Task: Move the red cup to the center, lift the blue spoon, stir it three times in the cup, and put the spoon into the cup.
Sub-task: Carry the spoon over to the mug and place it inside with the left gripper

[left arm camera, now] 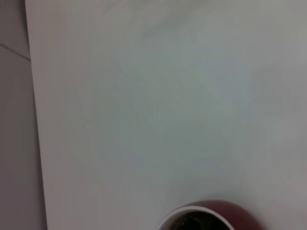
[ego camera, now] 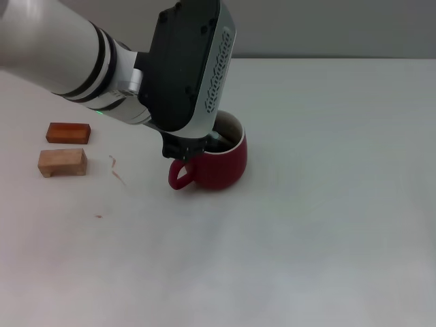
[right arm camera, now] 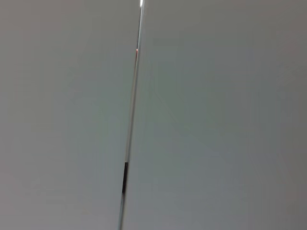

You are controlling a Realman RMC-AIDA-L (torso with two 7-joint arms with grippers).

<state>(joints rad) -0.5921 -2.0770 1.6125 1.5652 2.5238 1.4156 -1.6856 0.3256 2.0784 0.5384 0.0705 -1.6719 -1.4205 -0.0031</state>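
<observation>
Wooden blocks, a darker one [ego camera: 68,132] behind a paler one [ego camera: 62,162], lie at the table's [ego camera: 327,204] left side, well apart from the cup [ego camera: 221,163]. Further right, the left gripper [ego camera: 197,146] hangs over the cup's near rim on the handle side, its fingers partly hidden behind the wrist housing, so I cannot tell how they stand; the spoon is not visible, and the cup stands upright near the table's middle, its rim also showing in the left wrist view

White surface [ego camera: 327,204]. Near its left edge: two small wooden blocks, close together but apart; reddish-brown block [ego camera: 68,132] farther back, paler tan block [ego camera: 63,162] nearer the front edge.
</observation>
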